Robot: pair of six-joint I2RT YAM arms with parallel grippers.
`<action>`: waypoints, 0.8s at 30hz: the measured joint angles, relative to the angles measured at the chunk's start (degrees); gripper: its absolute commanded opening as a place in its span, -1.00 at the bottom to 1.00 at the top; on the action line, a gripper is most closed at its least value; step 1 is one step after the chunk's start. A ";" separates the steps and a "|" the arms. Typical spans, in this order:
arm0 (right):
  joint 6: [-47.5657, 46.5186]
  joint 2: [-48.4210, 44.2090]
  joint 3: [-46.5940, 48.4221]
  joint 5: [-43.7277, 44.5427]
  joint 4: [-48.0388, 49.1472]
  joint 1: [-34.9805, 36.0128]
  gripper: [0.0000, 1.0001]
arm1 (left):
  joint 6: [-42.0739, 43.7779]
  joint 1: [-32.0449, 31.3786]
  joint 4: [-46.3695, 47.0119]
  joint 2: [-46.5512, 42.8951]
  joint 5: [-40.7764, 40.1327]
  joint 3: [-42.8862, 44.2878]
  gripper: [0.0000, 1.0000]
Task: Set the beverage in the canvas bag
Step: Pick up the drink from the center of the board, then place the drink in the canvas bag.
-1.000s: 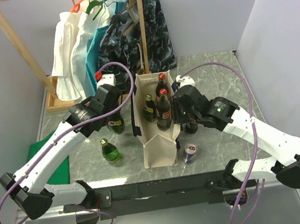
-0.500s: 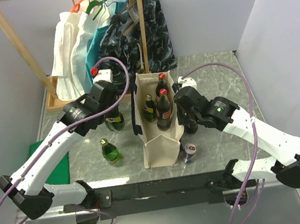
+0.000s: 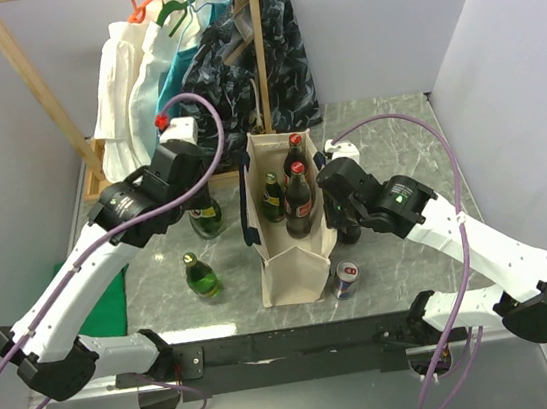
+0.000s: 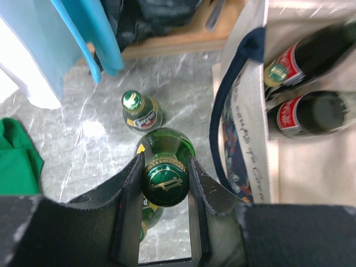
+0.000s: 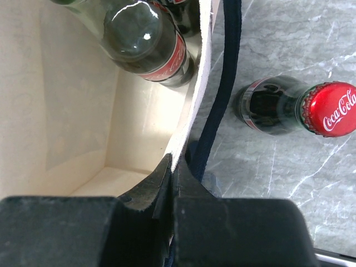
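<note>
The cream canvas bag (image 3: pixel 291 258) with navy handles stands open mid-table and holds three bottles. It also shows in the left wrist view (image 4: pixel 247 111) and the right wrist view (image 5: pixel 67 100). My left gripper (image 3: pixel 198 196) is left of the bag, shut on the neck of a green bottle (image 3: pixel 208 218). In the left wrist view the fingers (image 4: pixel 165 161) clamp just under its green cap (image 4: pixel 164 182). My right gripper (image 3: pixel 329 207) is shut on the bag's right rim and pinches the fabric (image 5: pixel 176 161).
A second green bottle (image 3: pixel 200 275) stands near left, and the left wrist view shows another (image 4: pixel 139 111) further back. A cola bottle (image 3: pixel 348 230) (image 5: pixel 272 105) and a can (image 3: pixel 346 278) stand right of the bag. Clothes rack (image 3: pixel 186 75) behind; green cloth (image 3: pixel 105 302) at left.
My left gripper has moved up with the green bottle in it. The right gripper and the bag have stayed put.
</note>
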 measured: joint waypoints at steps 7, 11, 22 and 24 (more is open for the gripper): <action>0.02 0.00 0.00 0.00 0.00 0.00 -1.00 | 1.90 0.00 0.24 0.02 0.04 3.34 -0.98; 0.09 0.00 0.00 0.00 0.02 0.00 -1.00 | 3.67 0.00 1.11 -0.04 0.42 3.89 -0.98; 0.68 -0.02 -0.15 0.00 0.37 0.00 -1.00 | 8.44 -0.02 3.48 0.28 3.13 7.65 -0.98; 0.72 -0.02 -0.20 0.00 0.46 0.00 -1.00 | 9.05 0.00 3.82 0.42 3.39 9.55 -0.98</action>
